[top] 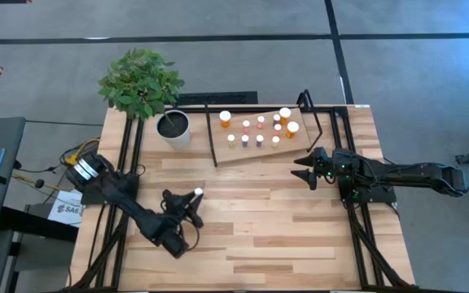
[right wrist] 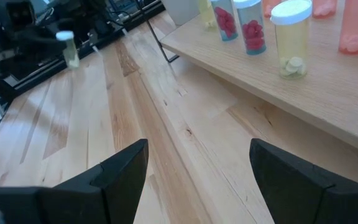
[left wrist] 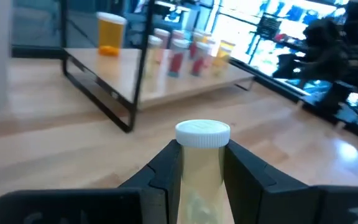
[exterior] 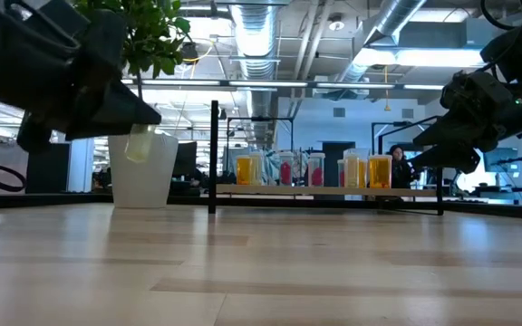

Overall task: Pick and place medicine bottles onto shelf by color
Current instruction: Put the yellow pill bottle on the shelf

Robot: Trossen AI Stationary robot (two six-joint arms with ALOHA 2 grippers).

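Observation:
My left gripper (top: 194,198) is over the table's near left part, shut on a pale yellow medicine bottle (left wrist: 202,174) with a white cap (top: 198,193). In the low view this bottle (exterior: 139,143) hangs clear of the tabletop. The shelf (top: 251,153), a light board between black uprights, stands at the far middle. Several orange, red and pale bottles (top: 259,126) stand upright on their bases on it. My right gripper (top: 304,171) waits open just off the shelf's near right corner, nothing between its fingers (right wrist: 120,168). My left gripper pinches the bottle's body just below the cap (left wrist: 201,157) between its two fingers (left wrist: 166,165), one on each side. The fingers come roughly level from the table's near left. The bottle stands upright with its cap on top, lifted clear of the table.
A white plant pot (top: 173,129) with a leafy plant (top: 141,81) stands just left of the shelf. Black frame rails (top: 129,155) run along the table's left and right sides. Bare planks (top: 259,220) lie between the arms and toward the near edge.

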